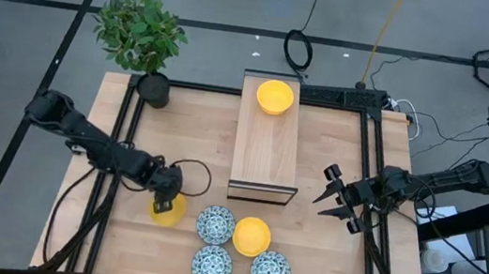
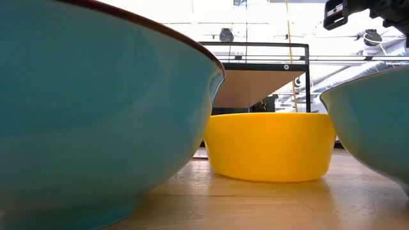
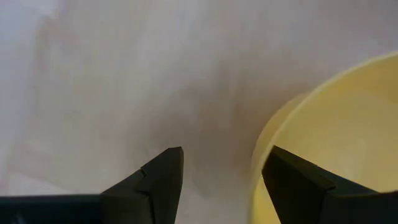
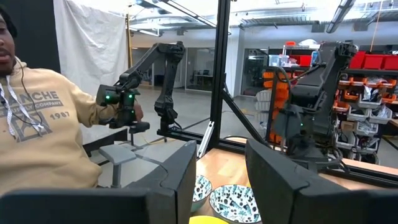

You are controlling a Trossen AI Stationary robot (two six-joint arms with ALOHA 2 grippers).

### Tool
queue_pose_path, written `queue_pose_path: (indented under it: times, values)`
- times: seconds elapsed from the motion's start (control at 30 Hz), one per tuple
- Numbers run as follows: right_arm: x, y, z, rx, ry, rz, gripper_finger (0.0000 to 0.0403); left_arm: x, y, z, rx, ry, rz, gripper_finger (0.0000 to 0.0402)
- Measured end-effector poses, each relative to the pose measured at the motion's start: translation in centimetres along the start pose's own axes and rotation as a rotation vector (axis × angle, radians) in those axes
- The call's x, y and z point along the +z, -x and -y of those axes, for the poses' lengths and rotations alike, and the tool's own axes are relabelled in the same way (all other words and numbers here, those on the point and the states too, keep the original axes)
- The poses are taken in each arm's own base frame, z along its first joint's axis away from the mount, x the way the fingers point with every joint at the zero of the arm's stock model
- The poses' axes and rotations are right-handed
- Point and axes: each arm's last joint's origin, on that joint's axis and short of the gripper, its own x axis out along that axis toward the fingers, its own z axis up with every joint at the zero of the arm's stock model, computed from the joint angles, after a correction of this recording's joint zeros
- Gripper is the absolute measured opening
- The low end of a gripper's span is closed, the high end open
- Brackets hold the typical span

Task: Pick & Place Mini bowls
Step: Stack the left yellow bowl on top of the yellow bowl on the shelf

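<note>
In the high view my left gripper (image 1: pixel 163 204) hangs open over a plain yellow mini bowl (image 1: pixel 168 212) on the table's near left. In the left wrist view one finger (image 3: pixel 158 183) is outside the bowl's rim (image 3: pixel 264 162) and the other (image 3: pixel 305 186) is over its inside. A second yellow bowl (image 1: pixel 251 236) sits among three blue floral bowls (image 1: pixel 215 224) (image 1: pixel 211 265) (image 1: pixel 270 271) near the table's near edge. A third yellow bowl (image 1: pixel 275 96) rests on the far end of a wooden box. My right gripper (image 1: pixel 336 198) waits open on the right, above the table. My left gripper comes from above, pointing down, with its fingers on either side of the yellow bowl's rim (image 3: pixel 264 162) on the side facing the arm. The outer finger is apart from the wall. Whether the inner finger touches the bowl, I cannot tell. The bowl sits on the table.
A wooden box (image 1: pixel 266 159) stands in the table's middle. A dark plant pot (image 1: pixel 153 89) with a leafy plant is at the far left corner. A black frame runs round the table. A person in a tan hoodie (image 4: pixel 37 124) shows beyond the table. Bare wood lies between the box and my right gripper.
</note>
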Motion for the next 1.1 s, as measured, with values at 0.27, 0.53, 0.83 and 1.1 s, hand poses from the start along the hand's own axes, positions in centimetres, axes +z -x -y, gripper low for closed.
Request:
queue_pose_path:
  times: [0.27,0.53,0.83,1.1]
  values:
    - [0.0,0.0,0.0,0.0,0.01,0.0,0.0125,2.2,-0.1,-1.5,0.124,0.026,0.188,0.0214]
    - [0.0,0.0,0.0,-0.001,0.028,-0.003,0.0125,4.3,0.5,-1.7,0.074,-0.085,0.277,0.0214]
    - [0.0,0.0,0.0,-0.002,0.028,-0.003,0.0125,5.3,4.6,-1.9,0.12,-0.018,0.042,0.0214]
    - [0.0,0.0,0.0,-0.002,0.028,-0.003,0.0125,3.8,5.4,-2.7,0.206,0.175,-0.137,0.0214]
